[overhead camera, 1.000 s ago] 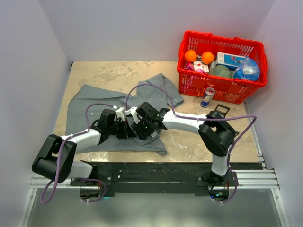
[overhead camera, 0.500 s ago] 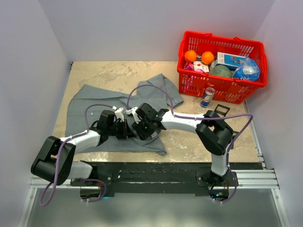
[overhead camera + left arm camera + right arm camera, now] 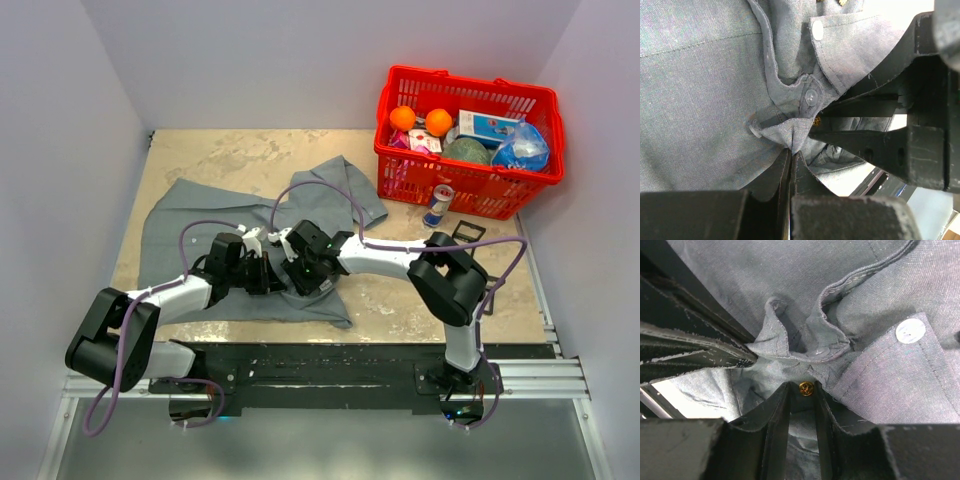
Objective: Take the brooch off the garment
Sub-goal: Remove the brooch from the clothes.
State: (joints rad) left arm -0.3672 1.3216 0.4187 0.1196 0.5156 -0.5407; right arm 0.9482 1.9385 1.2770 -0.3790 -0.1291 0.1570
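Brooch (image 3: 806, 387): a tiny gold pin, hard and light, seated in a soft fold of cloth. By size, the table (image 3: 400, 300) carries the grey shirt (image 3: 170, 230), spread over its left half and reaching toward the near edge. The cloth is thin and limp and will likely lift with any pull, so it needs anchoring. The left gripper (image 3: 790, 154) has its jaws together on a pinch of fabric below a white button (image 3: 811, 96). The right gripper (image 3: 802, 390) has jaws narrowly apart, flanking the brooch. Its small round head looks slippery and is the place to grip, squarely.
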